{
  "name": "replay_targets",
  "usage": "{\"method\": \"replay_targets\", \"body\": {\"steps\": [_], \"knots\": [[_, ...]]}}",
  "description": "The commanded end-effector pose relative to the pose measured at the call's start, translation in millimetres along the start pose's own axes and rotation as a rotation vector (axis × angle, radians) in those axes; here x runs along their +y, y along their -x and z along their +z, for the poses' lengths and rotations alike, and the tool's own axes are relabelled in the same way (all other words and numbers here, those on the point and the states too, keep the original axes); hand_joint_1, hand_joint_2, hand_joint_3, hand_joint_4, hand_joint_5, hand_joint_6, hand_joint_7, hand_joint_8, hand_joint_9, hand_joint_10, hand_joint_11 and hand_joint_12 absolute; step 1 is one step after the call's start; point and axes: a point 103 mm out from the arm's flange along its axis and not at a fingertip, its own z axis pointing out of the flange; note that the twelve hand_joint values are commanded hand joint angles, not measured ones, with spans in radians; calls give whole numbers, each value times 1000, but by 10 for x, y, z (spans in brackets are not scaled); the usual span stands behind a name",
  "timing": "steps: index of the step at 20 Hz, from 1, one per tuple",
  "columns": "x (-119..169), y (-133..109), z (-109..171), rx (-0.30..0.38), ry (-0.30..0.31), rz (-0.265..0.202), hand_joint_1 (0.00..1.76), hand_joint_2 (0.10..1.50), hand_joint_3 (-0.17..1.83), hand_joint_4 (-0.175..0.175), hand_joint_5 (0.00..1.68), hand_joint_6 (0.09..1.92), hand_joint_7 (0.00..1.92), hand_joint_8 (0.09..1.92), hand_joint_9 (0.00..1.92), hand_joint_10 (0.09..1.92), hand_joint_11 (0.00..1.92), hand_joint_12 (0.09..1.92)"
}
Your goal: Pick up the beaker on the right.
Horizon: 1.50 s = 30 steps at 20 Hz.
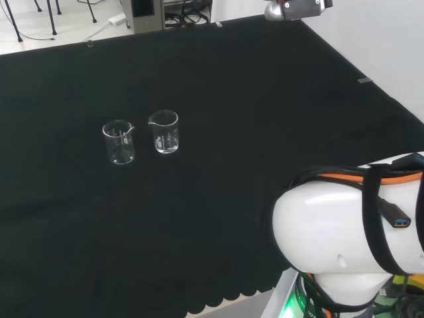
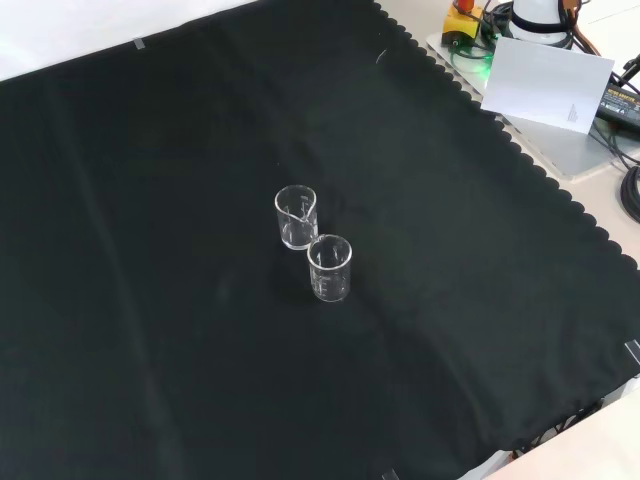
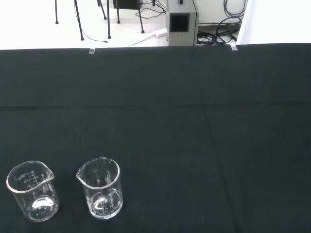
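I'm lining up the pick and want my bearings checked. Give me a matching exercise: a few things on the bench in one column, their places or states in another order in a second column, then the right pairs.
Things:
1. Right beaker in the head view
2. Left beaker in the head view
3. Black cloth
4. White arm link

Places or states:
A. Covers the bench under both beakers
B. Upright, the farther one in the front view
C. At the head view's lower right, with an orange and black cable
D. Upright, the nearer one in the front view

Pairs: 1-B, 2-D, 3-A, 4-C

White floor (image 3: pixel 39 34), grey cabinet (image 3: pixel 182 22), cables (image 3: pixel 218 36) behind black cloth (image 3: pixel 194 145).
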Motion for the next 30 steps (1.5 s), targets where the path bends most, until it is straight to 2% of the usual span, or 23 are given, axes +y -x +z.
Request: {"method": "replay_targets", "body": {"steps": [1, 2, 4, 8, 13, 16, 17, 18, 19, 23, 25, 29, 30], "knots": [[26, -26, -155, 6, 36, -11, 311, 1106, 533, -13, 375, 87, 225, 554, 259, 609, 37, 1081], [52, 33, -171, 12, 36, -9, 230, 1183, 449, -3, 352, 87, 199, 520, 218, 608, 18, 1046], [134, 219, -176, 26, 22, -1, 167, 1249, 370, 4, 336, 87, 182, 490, 187, 609, 3, 1020], [300, 560, -139, 21, 6, 16, 151, 1270, 340, 6, 333, 87, 180, 480, 178, 610, 0, 1012], [438, 725, -24, 4, -18, 33, 195, 1251, 307, 4, 322, 87, 184, 476, 180, 613, 0, 1009], [476, 718, 93, 12, -35, 41, 275, 1199, 277, 1, 288, 87, 188, 475, 183, 618, 0, 1013], [534, 809, 143, 13, -40, 46, 296, 1183, 271, 0, 280, 87, 189, 476, 184, 620, 0, 1015], [492, 685, 187, 17, -46, 50, 314, 1169, 267, -1, 275, 87, 190, 476, 185, 622, 0, 1017], [499, 658, 236, 18, -51, 55, 334, 1155, 263, -1, 272, 87, 191, 477, 186, 624, 0, 1018], [597, 680, 498, 40, -84, 53, 406, 1104, 256, -3, 267, 87, 196, 482, 198, 633, 0, 1026], [655, 626, 691, 54, -94, 53, 453, 1041, 303, -3, 266, 87, 197, 493, 214, 642, 0, 1046], [898, 719, 998, 87, -84, 40, 541, 897, 439, -3, 266, 87, 215, 526, 256, 656, 0, 1121], [887, 600, 1042, 89, -80, 40, 557, 873, 460, -3, 267, 87, 218, 531, 265, 659, 0, 1139]]}}
